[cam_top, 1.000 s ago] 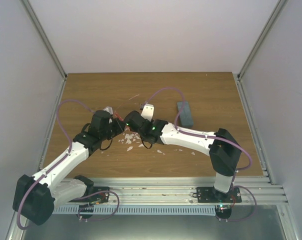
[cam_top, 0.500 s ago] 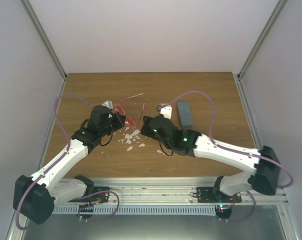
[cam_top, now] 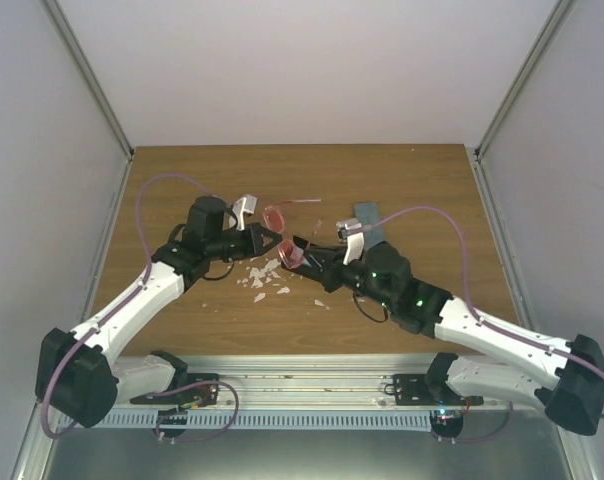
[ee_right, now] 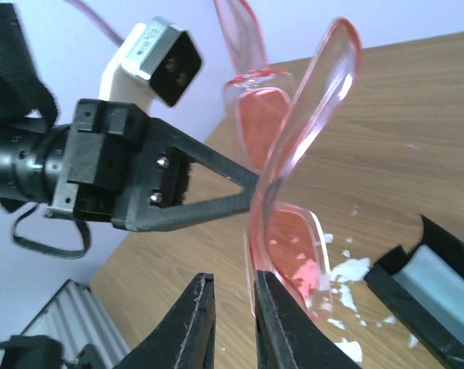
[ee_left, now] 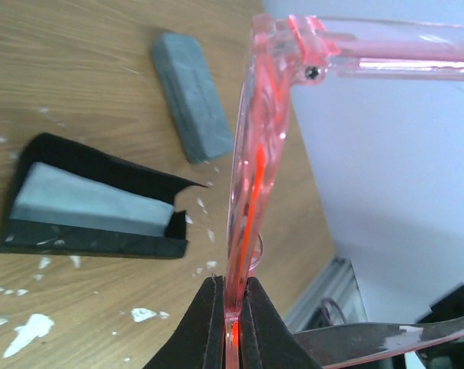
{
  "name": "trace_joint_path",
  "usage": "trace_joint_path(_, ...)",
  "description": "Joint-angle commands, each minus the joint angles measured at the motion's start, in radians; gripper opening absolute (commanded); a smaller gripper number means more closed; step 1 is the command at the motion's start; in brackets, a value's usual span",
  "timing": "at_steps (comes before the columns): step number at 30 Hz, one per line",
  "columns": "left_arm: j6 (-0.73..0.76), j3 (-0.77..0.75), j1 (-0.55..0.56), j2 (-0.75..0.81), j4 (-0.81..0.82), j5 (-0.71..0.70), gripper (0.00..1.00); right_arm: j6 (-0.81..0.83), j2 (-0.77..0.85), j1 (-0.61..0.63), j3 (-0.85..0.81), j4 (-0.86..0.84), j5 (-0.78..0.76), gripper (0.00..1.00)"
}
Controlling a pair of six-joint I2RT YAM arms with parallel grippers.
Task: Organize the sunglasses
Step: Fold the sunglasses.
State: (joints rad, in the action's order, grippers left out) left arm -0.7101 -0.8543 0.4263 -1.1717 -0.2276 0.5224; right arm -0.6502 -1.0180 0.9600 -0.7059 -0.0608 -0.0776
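The left gripper (ee_left: 232,323) is closed tight. It pinches the glasses (ee_left: 251,154) by the edge of the frame, near the middle. The glasses are pink and see-through, with red lenses. They are up in the air above the middle of the table (cam_top: 422,180), not touching it. They stand on their side, with one lens up and one lens down. One arm of the glasses sticks out to the side from the top corner.

The right gripper (ee_right: 234,323) is right beside the lower lens. Its two fingers (ee_right: 197,323) are a little apart, with a thin gap between them. The rim of the glasses comes down next to one finger. I cannot tell if the finger touches the rim. The two grippers point at each other, with the glasses between them.

A grey case (ee_left: 192,96) lies flat on the table, farther back. A black pouch (ee_left: 86,231) lies near it, but they do not touch. The pouch is open along its long top side and is grey inside. Small white bits (ee_left: 28,330) are spread on the wood under the grippers.
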Motion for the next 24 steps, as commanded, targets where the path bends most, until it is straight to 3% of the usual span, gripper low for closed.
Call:
trace_joint_path(1,0.091,-0.061,0.006,-0.009,0.072,0.209,0.0,0.061,0.004,-0.04,-0.006,-0.061,0.183,0.14)
trace_joint_path(9,0.139,-0.071,0.008,-0.016,0.101,0.348,0.0,0.058,-0.065,-0.083,-0.052,-0.045,0.2,0.09)
trace_joint_path(13,0.155,-0.073,0.01,-0.013,0.091,0.346,0.0,0.053,-0.098,-0.088,-0.075,-0.021,0.195,0.08)
trace_joint_path(20,0.27,-0.052,0.012,0.004,0.055,0.343,0.0,0.049,0.079,-0.122,-0.054,-0.041,0.108,0.13)
trace_joint_path(24,0.315,-0.04,0.022,0.014,0.053,0.378,0.0,0.004,0.057,-0.226,-0.116,-0.023,0.2,0.14)
